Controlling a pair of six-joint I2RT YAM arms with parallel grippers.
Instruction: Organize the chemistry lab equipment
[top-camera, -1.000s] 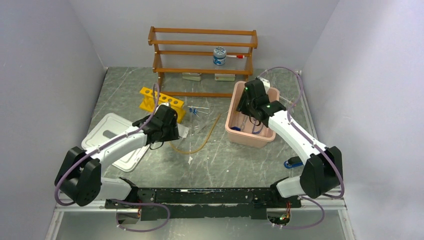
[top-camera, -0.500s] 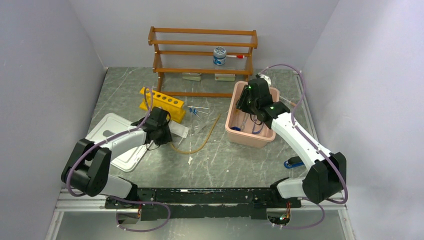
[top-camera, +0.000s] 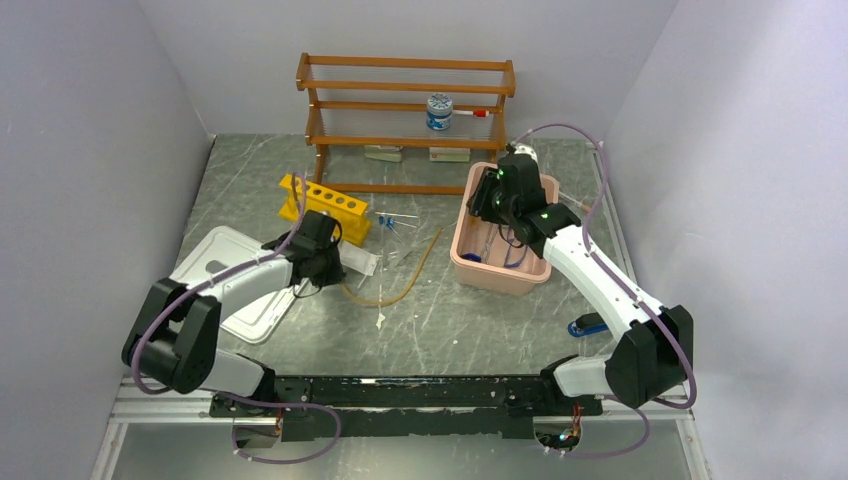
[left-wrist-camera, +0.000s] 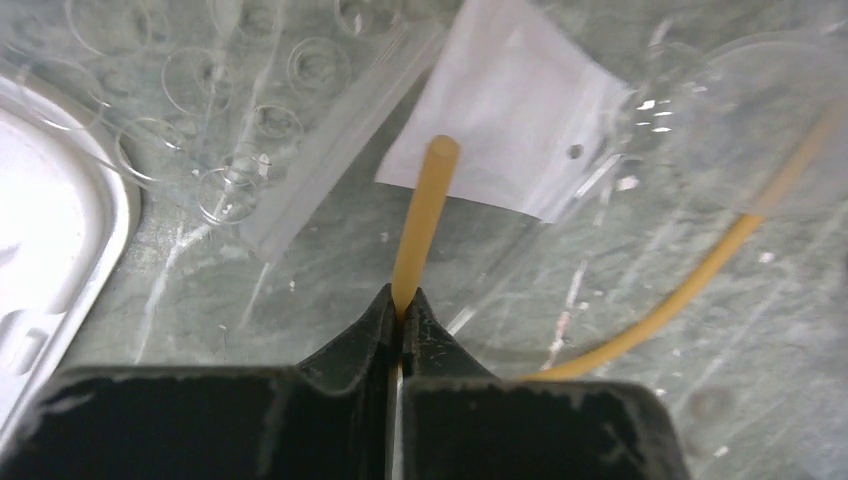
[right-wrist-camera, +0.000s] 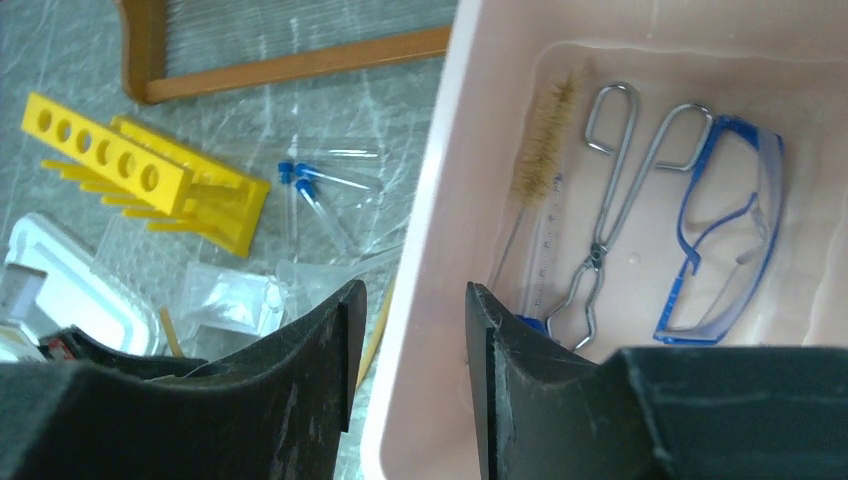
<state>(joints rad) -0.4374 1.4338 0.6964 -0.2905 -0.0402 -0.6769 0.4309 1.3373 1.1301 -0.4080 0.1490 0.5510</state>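
My left gripper (left-wrist-camera: 402, 305) is shut on the tan rubber hose (left-wrist-camera: 425, 215) close to its free end, low over the table. The rest of the hose (top-camera: 405, 285) curves right across the table. My right gripper (right-wrist-camera: 408, 300) is open and hangs over the left rim of the pink bin (right-wrist-camera: 440, 180), holding nothing. Metal tongs (right-wrist-camera: 610, 220), a brush (right-wrist-camera: 545, 140) and blue safety glasses (right-wrist-camera: 730, 230) lie in the bin. The yellow test-tube rack (top-camera: 325, 205) stands upright, with three blue-capped tubes (right-wrist-camera: 310, 195) to its right.
A wooden shelf (top-camera: 405, 110) at the back holds a white-lidded jar (top-camera: 439, 111). A white tray lid (top-camera: 225, 280) lies under my left arm. A clear plastic bag (left-wrist-camera: 520, 130) sits just beyond the hose end. A blue-and-black tool (top-camera: 587, 325) lies near the right arm's base.
My left gripper came down and closed on the end of the hose. The right gripper shifted slightly toward the back over the bin.
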